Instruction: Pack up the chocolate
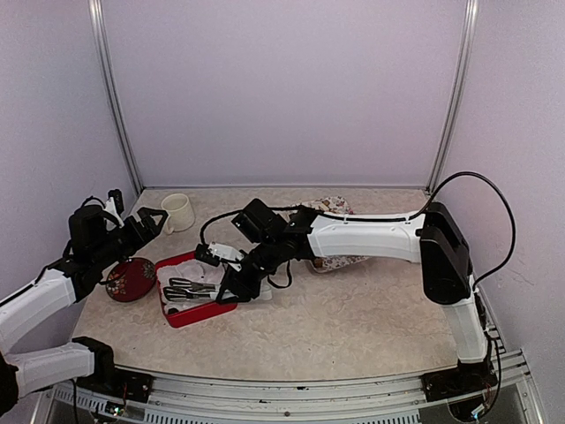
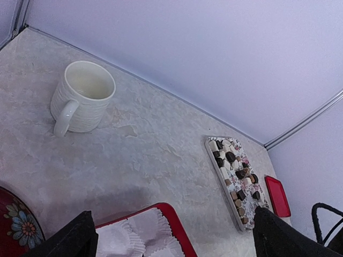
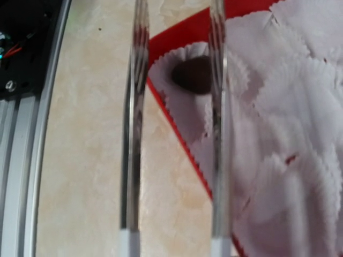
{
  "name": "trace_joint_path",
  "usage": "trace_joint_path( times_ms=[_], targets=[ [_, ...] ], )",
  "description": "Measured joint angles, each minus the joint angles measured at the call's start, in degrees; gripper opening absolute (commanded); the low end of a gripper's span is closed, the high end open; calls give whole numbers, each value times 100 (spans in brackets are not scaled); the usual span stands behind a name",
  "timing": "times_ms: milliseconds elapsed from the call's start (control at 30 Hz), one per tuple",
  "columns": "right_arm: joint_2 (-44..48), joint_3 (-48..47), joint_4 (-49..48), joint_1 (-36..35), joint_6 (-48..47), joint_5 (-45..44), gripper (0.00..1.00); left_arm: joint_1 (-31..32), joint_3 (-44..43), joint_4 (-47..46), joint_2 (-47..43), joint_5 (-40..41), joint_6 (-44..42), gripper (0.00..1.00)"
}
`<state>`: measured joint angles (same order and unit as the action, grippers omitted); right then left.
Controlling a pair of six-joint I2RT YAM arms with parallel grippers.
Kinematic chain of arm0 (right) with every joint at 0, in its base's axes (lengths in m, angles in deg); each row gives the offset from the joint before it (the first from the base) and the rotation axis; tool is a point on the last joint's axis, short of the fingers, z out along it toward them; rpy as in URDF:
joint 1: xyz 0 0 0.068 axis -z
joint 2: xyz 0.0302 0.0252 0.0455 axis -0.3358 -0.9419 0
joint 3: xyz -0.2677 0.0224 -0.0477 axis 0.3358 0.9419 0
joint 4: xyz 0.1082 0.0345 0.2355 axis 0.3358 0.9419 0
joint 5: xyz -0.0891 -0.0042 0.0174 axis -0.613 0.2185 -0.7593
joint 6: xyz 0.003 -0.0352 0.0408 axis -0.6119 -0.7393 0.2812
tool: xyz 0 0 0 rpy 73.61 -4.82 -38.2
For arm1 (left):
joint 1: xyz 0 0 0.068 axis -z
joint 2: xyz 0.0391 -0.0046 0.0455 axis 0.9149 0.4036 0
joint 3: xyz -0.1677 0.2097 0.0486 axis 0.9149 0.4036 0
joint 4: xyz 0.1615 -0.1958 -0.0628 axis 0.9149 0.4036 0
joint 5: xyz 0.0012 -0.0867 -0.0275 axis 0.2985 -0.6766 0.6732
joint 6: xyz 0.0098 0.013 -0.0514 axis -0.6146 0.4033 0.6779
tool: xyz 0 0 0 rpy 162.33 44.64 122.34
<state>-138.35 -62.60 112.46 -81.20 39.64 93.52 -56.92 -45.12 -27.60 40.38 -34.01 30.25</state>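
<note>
The right claw (image 1: 231,284) holds metal tongs, their two thin arms (image 3: 134,134) parted, with nothing clamped between them. A dark chocolate (image 3: 193,75) lies in a paper cup (image 3: 182,110) at the corner of the red tray (image 3: 171,29), upper middle of the right wrist view. The tongs straddle that cup, which suggests a piece just placed; the cup keeps it apart from its neighbours.

The other chocolates (image 2: 236,176) lie on a patterned tray (image 2: 213,160) at the right of the left wrist view, apart from the red tray.

The right arm (image 1: 371,238) reaches long and low from the right across the worktop (image 1: 353,327), its wrist bent down over the red tray. The left claw (image 1: 150,219) is wide open and empty, raised at the left near the mug (image 1: 177,212), probably parked out of the way.
</note>
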Motion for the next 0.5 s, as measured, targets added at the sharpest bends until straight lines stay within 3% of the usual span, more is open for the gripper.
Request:
trace_joint_path(
  times_ms=[200, 500],
  targets=[
    [1062, 1187, -203, 380, 140, -184, 37, 0, 0, 4, -13, -9, -9, 99],
    [2931, 2809, -450, 1641, 420, -824, 38, -22, 0, 0, -15, -76, -7, 99]
  ],
)
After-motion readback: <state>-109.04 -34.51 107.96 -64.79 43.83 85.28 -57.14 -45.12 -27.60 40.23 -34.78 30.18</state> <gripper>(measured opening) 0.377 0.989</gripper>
